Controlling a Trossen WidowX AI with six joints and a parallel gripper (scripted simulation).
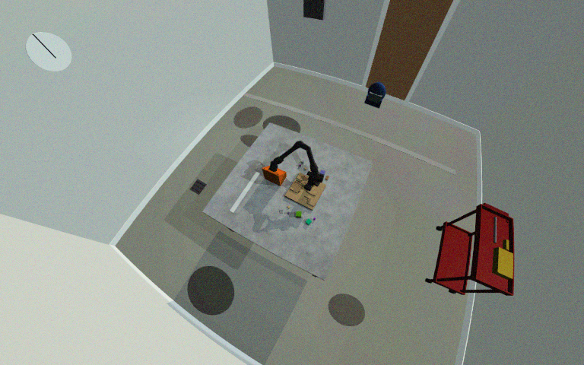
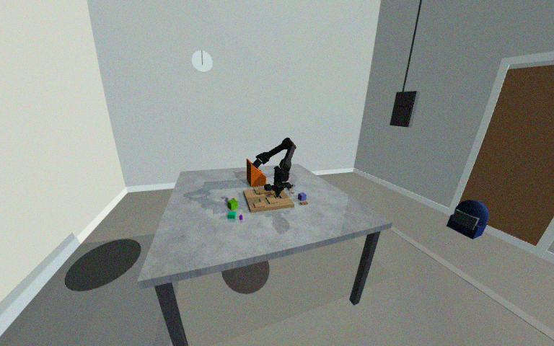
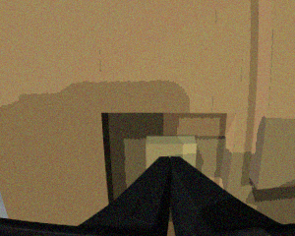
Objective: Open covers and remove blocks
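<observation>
From the top view, the wooden board (image 1: 296, 197) (image 2: 249, 197) (image 3: 49, 59) lay on the gray table (image 1: 344, 189) (image 2: 211, 240), partly hidden under my pincer (image 1: 312, 184) (image 2: 277, 196) (image 3: 169, 167); its hollows were too small to tell what they held. A green block (image 1: 298, 214) (image 2: 232, 204), a teal block (image 1: 308, 221) (image 2: 231, 215) and a tiny purple block (image 1: 314, 218) (image 2: 240, 217) sat on the table off one side. My arm (image 1: 299, 144) (image 2: 287, 143) rose from its orange stand (image 1: 273, 175) (image 2: 254, 175), bent at a high elbow and came down over the board.

In the exterior view, a violet block (image 1: 322, 172) (image 2: 301, 197) and a flat brown piece (image 1: 327, 177) (image 2: 304, 202) rested on the table beyond the board's other side. My forearm dropped steeply, and my pincer pointed down at the board.

In the wrist view, a square well (image 3: 133, 125) was open at least in part, with a pale yellowish block (image 3: 162, 146) inside it. My pincer was clenched on nothing, its tips together in front of that block, covering part of it; I could not tell whether they touched it.
</observation>
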